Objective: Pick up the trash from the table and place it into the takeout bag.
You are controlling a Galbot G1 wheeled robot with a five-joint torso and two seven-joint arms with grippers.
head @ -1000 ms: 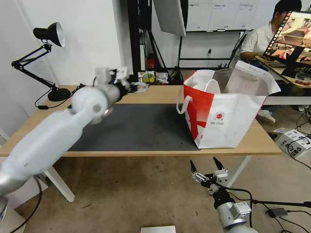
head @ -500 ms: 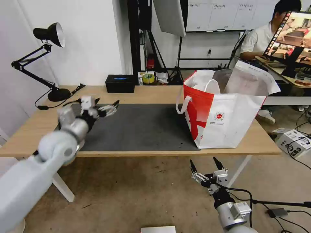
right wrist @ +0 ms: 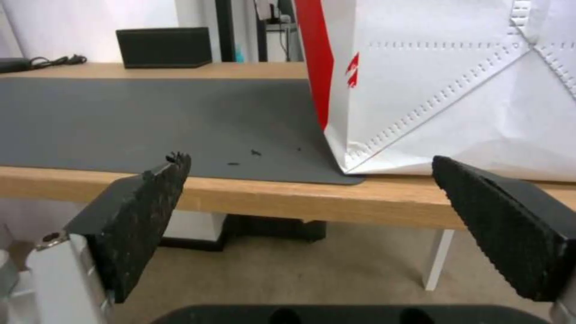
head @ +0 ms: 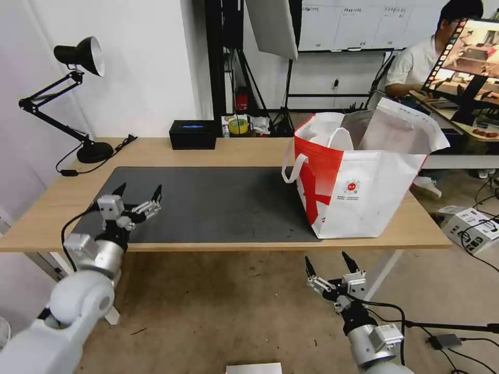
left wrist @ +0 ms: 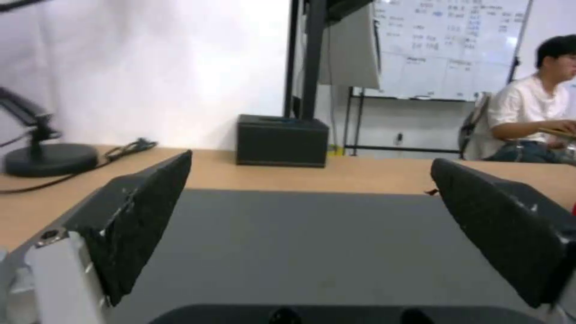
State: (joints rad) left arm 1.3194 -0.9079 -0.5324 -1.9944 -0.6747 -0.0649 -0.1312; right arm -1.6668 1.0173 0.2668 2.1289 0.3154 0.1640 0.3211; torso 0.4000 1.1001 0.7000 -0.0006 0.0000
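Counter (head: 171, 154): long light-wood top, white legs; dark grey mat (head: 218, 202) laid over its middle, bare apart from a few dark crumbs (right wrist: 255, 153) near the bag's corner.

Takeout bag (head: 358, 179): red-and-white, upright at the right end of the counter, partly on the mat's right edge; mouth open, silver foil lining showing; white strap handle (head: 292, 167) hanging on its left side; small round red logo on the near face.

Black box (head: 193, 134): far edge of the counter, left of the bag, well apart from it.

Desk lamp (head: 83, 98): black, far left corner of the counter, cable trailing along the wood.

Left gripper (head: 139, 193): over the near left part of the mat, pointing toward the far side; fingers (left wrist: 141, 216) spread wide, holding nothing.

Right gripper (head: 328, 265): below the counter's near edge, out over the floor, near the bag's near left corner; fingers (right wrist: 138, 220) parted, nothing between them.
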